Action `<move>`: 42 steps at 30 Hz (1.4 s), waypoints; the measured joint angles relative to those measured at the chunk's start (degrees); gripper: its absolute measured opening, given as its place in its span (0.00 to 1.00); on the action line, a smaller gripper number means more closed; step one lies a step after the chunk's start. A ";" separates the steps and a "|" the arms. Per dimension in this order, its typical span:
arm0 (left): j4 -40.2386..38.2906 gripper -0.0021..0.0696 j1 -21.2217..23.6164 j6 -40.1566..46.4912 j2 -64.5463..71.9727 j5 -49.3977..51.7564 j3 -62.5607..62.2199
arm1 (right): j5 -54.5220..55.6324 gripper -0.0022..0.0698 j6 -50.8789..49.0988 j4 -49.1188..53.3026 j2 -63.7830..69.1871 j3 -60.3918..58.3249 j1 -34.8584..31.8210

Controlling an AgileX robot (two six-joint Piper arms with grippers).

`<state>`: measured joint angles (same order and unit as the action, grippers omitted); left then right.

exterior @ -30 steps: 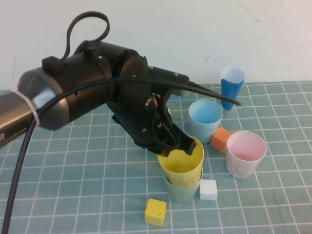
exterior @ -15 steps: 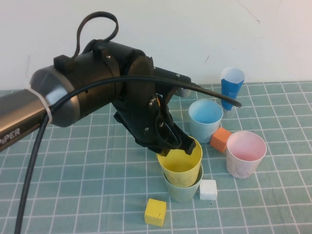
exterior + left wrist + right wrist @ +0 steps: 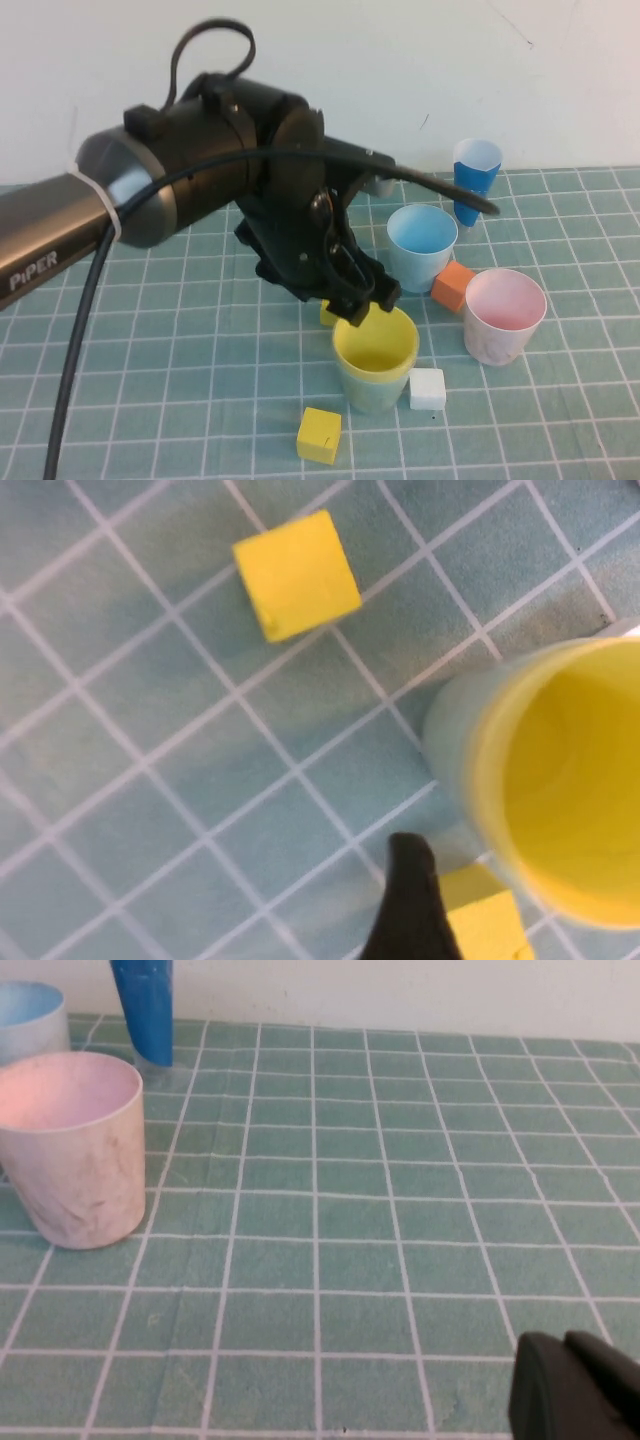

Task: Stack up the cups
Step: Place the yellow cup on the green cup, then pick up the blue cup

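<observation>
My left gripper (image 3: 358, 300) hangs just above the back rim of the yellow cup (image 3: 375, 349), fingers apart, holding nothing. Yellow cup sits nested inside the pale green cup (image 3: 372, 392), both upright near the front of the surface (image 3: 180, 380). Light blue cup (image 3: 421, 243) stands behind & to the right, pink cup (image 3: 504, 314) further right, each alone. Orange block (image 3: 453, 285) sits btwn blue and pink. White block (image 3: 427, 388) just beside the green cup, yellow block (image 3: 319, 434) in front. Dark-blue cone cup (image 3: 474, 180) at the back. Right gripper (image 3: 575, 1392): only a dark tip shows in the right wrist view, low over the surface; it's shut, holding nothing.
</observation>
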<state>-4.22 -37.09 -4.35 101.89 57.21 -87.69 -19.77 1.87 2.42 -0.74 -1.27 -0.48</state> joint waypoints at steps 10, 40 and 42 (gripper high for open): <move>15.33 0.14 0.00 -1.96 -10.74 -1.19 -1.22 | 0.00 0.03 -0.22 0.00 0.00 0.00 0.00; 19.98 0.03 0.00 -19.70 -68.31 -12.43 47.07 | 7.53 0.03 -16.22 -29.00 0.00 -0.38 0.00; 19.98 0.03 0.00 -20.15 -71.22 -12.43 48.90 | 8.38 0.03 -13.63 -28.07 0.00 -0.38 0.00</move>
<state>15.76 -37.09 -24.50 30.67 44.78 -38.79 -11.38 -11.76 -25.65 -0.74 -1.66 -0.48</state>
